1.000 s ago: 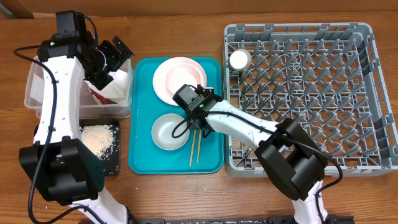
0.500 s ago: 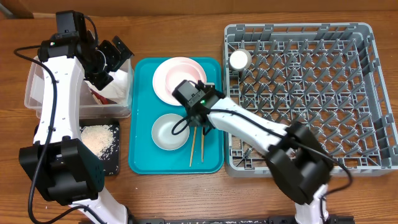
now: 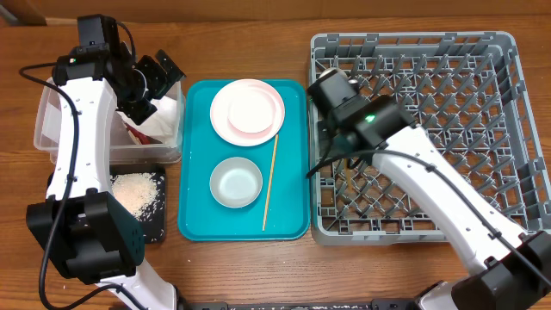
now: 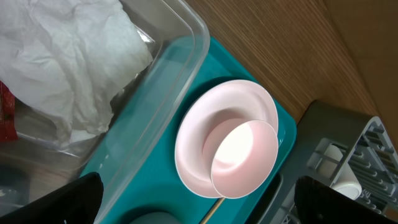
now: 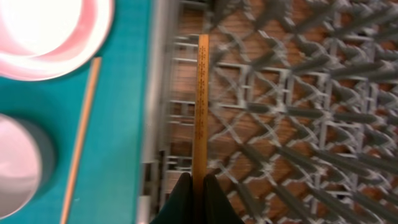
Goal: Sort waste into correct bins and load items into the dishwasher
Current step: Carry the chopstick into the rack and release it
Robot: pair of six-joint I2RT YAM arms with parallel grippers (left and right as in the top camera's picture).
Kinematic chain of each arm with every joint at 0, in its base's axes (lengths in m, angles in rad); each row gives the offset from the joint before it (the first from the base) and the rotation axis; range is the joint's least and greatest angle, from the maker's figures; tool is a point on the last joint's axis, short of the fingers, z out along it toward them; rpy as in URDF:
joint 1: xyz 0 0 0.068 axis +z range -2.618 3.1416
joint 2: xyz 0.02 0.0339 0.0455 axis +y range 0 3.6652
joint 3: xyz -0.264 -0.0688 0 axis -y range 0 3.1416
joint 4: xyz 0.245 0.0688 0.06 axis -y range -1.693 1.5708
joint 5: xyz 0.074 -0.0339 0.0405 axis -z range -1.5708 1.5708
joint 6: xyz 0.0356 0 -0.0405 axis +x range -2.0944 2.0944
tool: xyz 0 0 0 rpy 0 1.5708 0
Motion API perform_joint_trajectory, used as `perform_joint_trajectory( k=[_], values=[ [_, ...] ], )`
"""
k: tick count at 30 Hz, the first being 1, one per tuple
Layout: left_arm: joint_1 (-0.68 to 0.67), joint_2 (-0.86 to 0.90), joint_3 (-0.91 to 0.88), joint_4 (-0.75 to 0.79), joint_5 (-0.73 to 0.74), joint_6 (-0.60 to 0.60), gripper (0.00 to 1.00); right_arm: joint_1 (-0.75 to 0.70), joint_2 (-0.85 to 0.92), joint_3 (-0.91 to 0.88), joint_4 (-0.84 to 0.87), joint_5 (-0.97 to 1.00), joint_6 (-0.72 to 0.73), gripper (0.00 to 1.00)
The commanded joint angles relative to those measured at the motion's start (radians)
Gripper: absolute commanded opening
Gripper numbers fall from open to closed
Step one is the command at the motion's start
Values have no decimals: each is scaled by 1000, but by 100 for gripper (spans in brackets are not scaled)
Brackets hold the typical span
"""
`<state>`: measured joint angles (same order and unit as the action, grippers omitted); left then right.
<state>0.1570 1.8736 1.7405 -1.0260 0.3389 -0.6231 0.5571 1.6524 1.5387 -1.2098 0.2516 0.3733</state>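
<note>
Your R pincer, the right pincer [image 5: 193, 190], is shut tight on the near end of one chopstick [image 5: 203, 93]. The stick points straight ahead over the left side of the dish rack [image 3: 413, 40], above the lattice floor and not yet down among the pegs. The second chopstick [image 3: 270, 181] lies flat on the teal tray [image 3: 194, 215], between the bowl [image 3: 236, 182] and the tray's rack-side edge, below the pink plate [image 3: 232, 120].

Your left pincer [image 3: 158, 76] hangs wide open over the clear tub [image 3: 52, 142] w/ nothing in it. The napkin [image 4: 62, 56] sits inside the tub below it.

Watch-outs, my read only:
- The grip is at the very end of a thin stick, so it can swivel or slip if the tip knocks a peg on the way down
- The lattice has open gaps. Let go w/ the stick pointing down and it may drop through to the surface; laid across the ribs it should stay
- The right wrist view is blurred, so I can't tell how close the tip is to the pegs. Go down slow
- Coming back for stick no. 2, it's near the bowl and lies flat, so a low approach could nudge the bowl or skid the stick off the tray
</note>
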Motion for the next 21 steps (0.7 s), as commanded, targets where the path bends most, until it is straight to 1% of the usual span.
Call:
perform_joint_trajectory(
  k=[1,4,8,16,21],
  values=[
    [-6,-10,13,-2,-10,-9,100,-82,-12,-10,-1,17,-30,4],
    [-6,-10,13,-2,-10,-9,100,-132,-12,-31,15,17,-30,4],
    [-6,-10,13,-2,-10,-9,100,-167,-12,-89,107,17,-30,4],
    [-6,-10,13,-2,-10,-9,100,-168,-11,-188,261,17,-30,4],
    [-6,-10,13,-2,-10,-9,100,-168,-5,-224,320,17,-30,4]
  ],
)
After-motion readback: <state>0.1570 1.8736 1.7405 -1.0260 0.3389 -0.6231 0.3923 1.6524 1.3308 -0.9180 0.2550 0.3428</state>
